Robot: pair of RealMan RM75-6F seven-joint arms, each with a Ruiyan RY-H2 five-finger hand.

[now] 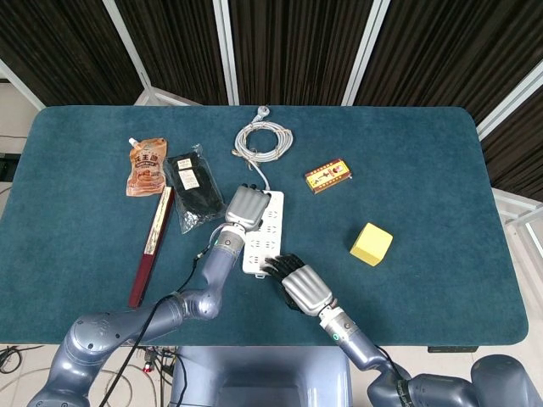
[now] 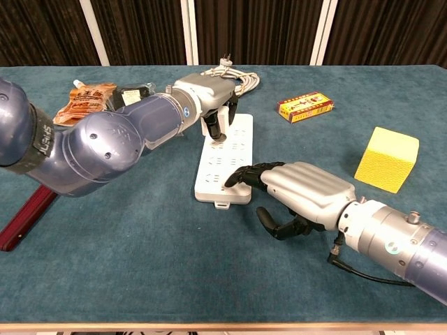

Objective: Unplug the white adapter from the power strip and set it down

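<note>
A white power strip [image 1: 266, 233] [image 2: 230, 157] lies lengthwise in the middle of the blue table. My left hand [image 1: 247, 206] [image 2: 207, 91] sits over its far end. Its dark fingers [image 2: 217, 124] curl down around the white adapter [image 2: 207, 125], which is mostly hidden under the palm and still sits at the strip. My right hand [image 1: 302, 287] [image 2: 302, 190] is at the near end. Its fingertips [image 2: 236, 178] press on the strip's near right corner, with the thumb curled beside it, holding nothing.
The strip's coiled grey cable [image 1: 264, 139] [image 2: 242, 78] lies behind it. A red-yellow box [image 1: 328, 175] [image 2: 305, 106] and a yellow block [image 1: 372, 244] [image 2: 386, 158] are to the right. An orange pouch [image 1: 146, 167], a black packet [image 1: 193, 186] and a dark red stick [image 1: 151, 246] lie left.
</note>
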